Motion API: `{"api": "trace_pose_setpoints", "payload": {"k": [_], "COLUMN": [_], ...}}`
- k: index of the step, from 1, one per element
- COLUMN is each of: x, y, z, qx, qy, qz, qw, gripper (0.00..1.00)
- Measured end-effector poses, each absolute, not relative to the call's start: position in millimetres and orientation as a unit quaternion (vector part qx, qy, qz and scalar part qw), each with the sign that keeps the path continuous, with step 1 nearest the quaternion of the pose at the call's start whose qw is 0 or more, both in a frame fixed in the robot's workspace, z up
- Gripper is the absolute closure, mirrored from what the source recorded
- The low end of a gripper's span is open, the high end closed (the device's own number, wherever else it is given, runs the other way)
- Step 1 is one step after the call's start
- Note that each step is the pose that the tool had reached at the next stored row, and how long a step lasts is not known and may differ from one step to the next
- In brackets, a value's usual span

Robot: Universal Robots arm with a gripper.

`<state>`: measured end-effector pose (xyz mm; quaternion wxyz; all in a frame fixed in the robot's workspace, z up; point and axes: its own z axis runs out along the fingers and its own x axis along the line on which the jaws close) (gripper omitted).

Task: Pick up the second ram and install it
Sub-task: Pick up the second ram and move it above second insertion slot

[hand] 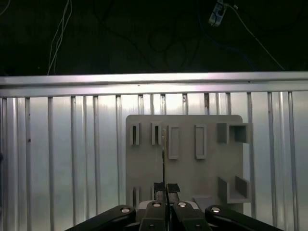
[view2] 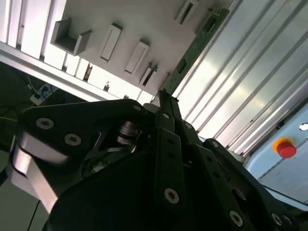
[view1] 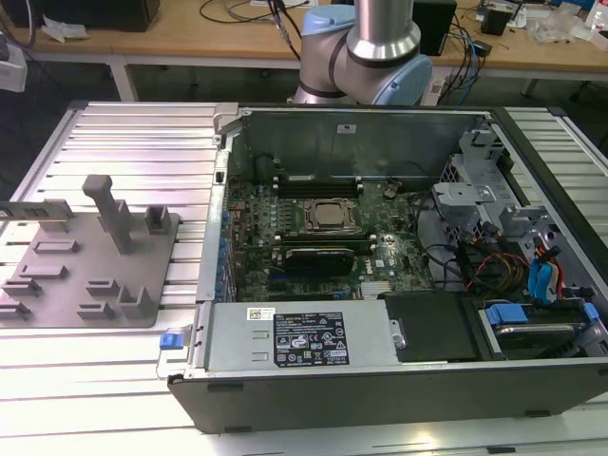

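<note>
The second ram (hand: 164, 154) is a thin green stick, seen edge-on in the first wrist view, running out from between my fingertips. Its green face with small chips (view2: 195, 48) shows in the second wrist view. My gripper (hand: 166, 186) is shut on its near end, and the black fingers (view2: 166, 115) meet the stick there. The ram hangs well above the grey tray (hand: 211, 168) with its slots and blocks. The open computer case (view1: 380, 380) holds the green motherboard (view1: 256, 204), at the exterior view's right of the tray (view1: 95, 261).
The ribbed metal table (hand: 72, 159) ends at an edge (hand: 154, 82) just past the tray, with dark floor and cables beyond. A tall upright block (view1: 106, 204) stands on the tray. A pale narrow strip (view1: 33, 211) shows at the exterior view's left edge. The arm's base (view1: 366, 57) is behind the case.
</note>
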<state>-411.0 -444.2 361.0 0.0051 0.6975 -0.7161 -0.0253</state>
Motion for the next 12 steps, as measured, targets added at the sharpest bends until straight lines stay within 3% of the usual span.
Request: {"api": "trace_pose_setpoints", "payload": {"k": [12], "x": [-411.0], "y": [-444.0], "z": [404.7], "qx": [0.698], "qy": [-0.715], "qz": [-0.025], "qw": [0.005], "gripper": [0.91]}}
